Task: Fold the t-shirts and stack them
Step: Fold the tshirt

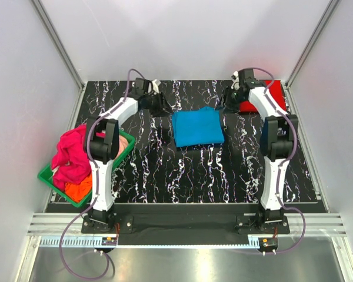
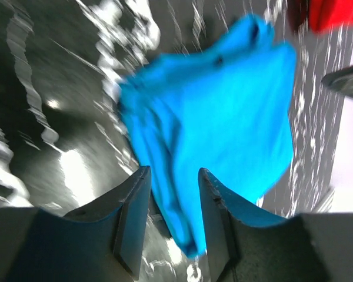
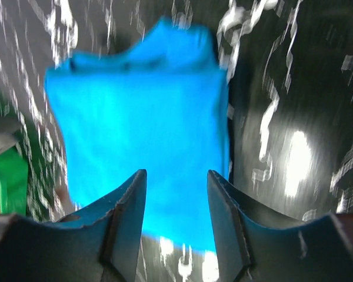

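A bright blue t-shirt (image 1: 197, 127) lies folded into a rough square on the black marbled table (image 1: 194, 176), near the middle back. It fills the left wrist view (image 2: 217, 111) and the right wrist view (image 3: 141, 117). My left gripper (image 1: 163, 107) is open and empty just left of its far left corner (image 2: 172, 176). My right gripper (image 1: 226, 101) is open and empty just right of its far right corner (image 3: 175, 179). A red t-shirt (image 1: 265, 98) lies at the back right, partly behind the right arm. Magenta-pink (image 1: 70, 154) and orange (image 1: 79, 189) shirts sit in the basket.
A green plastic basket (image 1: 47, 176) stands at the table's left edge beside the left arm. White walls and metal posts close in the table at the back and both sides. A metal rail runs along the near edge.
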`<state>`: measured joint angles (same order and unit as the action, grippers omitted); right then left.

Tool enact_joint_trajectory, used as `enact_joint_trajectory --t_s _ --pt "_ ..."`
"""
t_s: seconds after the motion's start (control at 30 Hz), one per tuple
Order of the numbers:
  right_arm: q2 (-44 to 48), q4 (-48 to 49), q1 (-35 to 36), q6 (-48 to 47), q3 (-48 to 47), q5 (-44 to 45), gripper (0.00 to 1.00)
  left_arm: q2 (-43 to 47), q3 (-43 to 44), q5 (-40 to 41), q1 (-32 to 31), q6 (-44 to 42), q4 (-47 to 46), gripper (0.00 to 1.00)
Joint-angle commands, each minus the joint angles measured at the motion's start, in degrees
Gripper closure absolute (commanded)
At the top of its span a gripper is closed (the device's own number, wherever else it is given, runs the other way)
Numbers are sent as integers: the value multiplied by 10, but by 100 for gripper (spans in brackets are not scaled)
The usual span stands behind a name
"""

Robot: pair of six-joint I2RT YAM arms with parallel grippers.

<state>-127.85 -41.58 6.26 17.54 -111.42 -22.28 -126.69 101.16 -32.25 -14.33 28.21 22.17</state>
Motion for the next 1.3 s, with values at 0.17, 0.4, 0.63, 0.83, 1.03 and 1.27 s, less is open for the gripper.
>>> enact_joint_trajectory --t_s 0.17,0.4,0.63,0.83,1.03,1.27 --pt "105 3 2 -57 152 -36 46 23 -29 -13 -45 -47 -18 56" --pt "118 3 2 -65 204 -25 45 -43 38 10 -45 -43 -6 55" --pt "111 18 2 -74 241 -14 45 -108 140 29 -42 -47 30 55" --pt "110 33 2 -77 251 -31 52 -138 180 26 -39 -44 31 60" --pt "98 48 2 -73 266 -31 71 -133 187 -12 -17 -14 29 100" --pt "111 77 2 -53 278 -43 74 -43 149 -14 -19 -6 -4 100"
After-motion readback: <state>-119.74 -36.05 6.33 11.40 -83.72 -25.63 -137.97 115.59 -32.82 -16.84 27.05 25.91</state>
